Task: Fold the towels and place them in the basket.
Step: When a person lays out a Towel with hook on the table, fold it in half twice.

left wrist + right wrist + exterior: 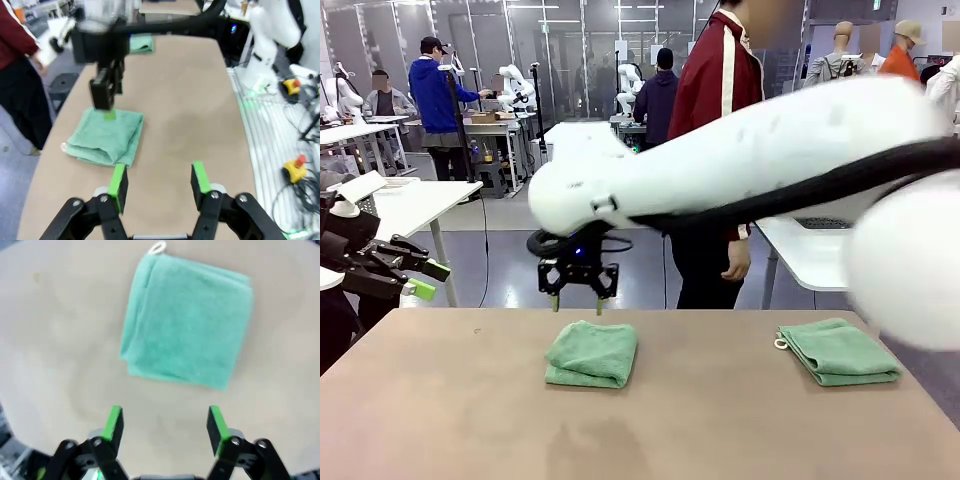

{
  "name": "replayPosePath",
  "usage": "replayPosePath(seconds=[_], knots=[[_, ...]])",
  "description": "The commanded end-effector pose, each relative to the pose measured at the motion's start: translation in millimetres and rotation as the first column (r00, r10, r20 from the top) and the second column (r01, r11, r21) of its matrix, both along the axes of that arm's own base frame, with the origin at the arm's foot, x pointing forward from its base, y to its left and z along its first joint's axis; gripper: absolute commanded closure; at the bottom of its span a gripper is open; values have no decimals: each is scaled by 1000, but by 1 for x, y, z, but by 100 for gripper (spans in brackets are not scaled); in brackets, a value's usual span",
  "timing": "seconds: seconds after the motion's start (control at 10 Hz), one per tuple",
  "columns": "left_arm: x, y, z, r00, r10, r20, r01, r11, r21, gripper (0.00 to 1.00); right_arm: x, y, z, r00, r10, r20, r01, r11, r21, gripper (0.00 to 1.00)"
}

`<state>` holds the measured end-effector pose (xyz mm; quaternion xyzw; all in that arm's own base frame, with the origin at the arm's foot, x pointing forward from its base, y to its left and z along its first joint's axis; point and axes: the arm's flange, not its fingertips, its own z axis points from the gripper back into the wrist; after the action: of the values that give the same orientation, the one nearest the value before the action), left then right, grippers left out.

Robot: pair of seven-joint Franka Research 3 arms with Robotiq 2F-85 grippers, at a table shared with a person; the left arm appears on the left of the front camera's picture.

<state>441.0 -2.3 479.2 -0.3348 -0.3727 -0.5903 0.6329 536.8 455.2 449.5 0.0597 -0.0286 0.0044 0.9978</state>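
Nearest to me: my right arm's blurred white link crosses the front view from the right edge; its right gripper (578, 290) hangs just above the far edge of the tabletop (440, 400), fingers pointing down.
Right gripper state: jaws wide apart, green pads bare, nothing between them; the right wrist view shows this clearly.
Left gripper state: the left gripper (422, 279) sits off the tabletop's left edge, jaws partly open and empty.
Middle towel: a folded mint-green towel (592, 353) lies near the middle of the far edge, directly under and just nearer me than the right gripper. In the right wrist view it is close to square, with its pale loop (158, 247) at one corner.
Second towel: another folded towel (838, 350) lies near the far right corner, well apart from the first, its long axis running roughly along the far edge, loop at its left end.
Basket: I cannot place it from here.
Relation that matters: the middle towel lies straight ahead of the right gripper's open fingers. The left gripper is well apart from it, looking at it along the tabletop's length, so the right arm is nearer.
My read: both towels look folded already; I judge the next move is a straight descent onto the middle towel, then a carry.
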Motion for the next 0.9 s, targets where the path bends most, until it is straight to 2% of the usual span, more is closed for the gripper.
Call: replayPosePath(seconds=[0.0, 0.3, 0.5, 0.6, 0.8], knots=[[0, 0, 2, 1000, 3, 14, -3, 1000, -15, 35, -34, -56, 8, 1000, -5, -13, 6, 999, 45, 16], [0, 0, 2, 1000, 3, 14, -3, 1000, -15, 35, -43, -83, 12, 998, -28, 50, 26, 999, 33, 16], [0, 0, 2, 1000, 3, 14, -3, 1000, -15, 35, -39, -84, 9, 999, 5, 41, -7, 999, 39, 16], [0, 0, 2, 1000, 3, 14, -3, 1000, -15, 35, -34, -81, 20, 999, -44, 28, 43, 999, 14, 16], [0, 0, 2, 1000, 3, 14, -3, 1000, -15, 35, -34, -81, 20, 999, -44, 28, 43, 999, 14, 16]])
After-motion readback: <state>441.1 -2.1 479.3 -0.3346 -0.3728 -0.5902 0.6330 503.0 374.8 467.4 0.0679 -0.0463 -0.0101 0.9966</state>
